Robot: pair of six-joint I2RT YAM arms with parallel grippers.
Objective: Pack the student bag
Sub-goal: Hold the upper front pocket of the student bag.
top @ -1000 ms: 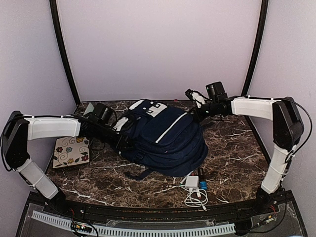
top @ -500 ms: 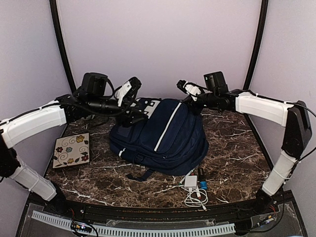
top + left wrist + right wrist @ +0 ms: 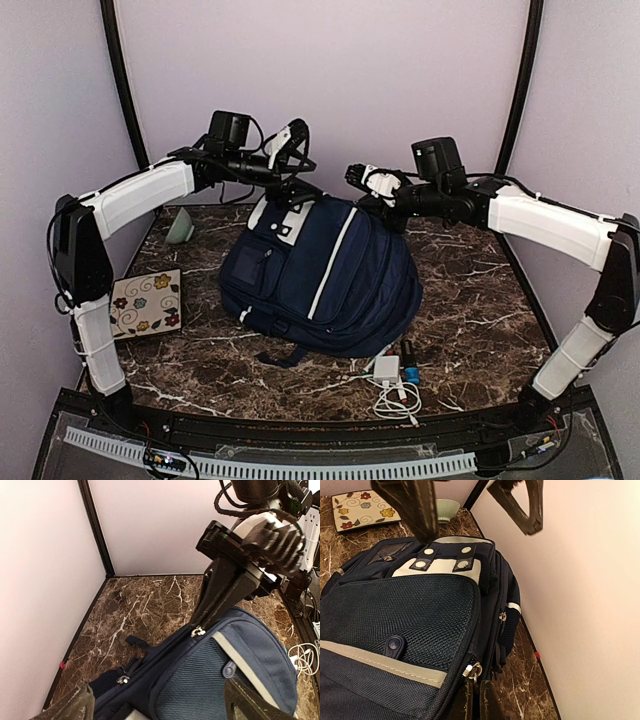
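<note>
Big navy blue backpack [image 3: 330, 270] with white stripe trims lies front side up, mid bench [image 3: 480, 300], bulging. Its top end points right, with white patches toward the bottom end. Front pockets face up, silver zip pulls show, and a dark strap trails on the near side.

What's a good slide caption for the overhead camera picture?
Student bag on the marble table, right gripper shut on its side zipper, left gripper open just above it.
</note>
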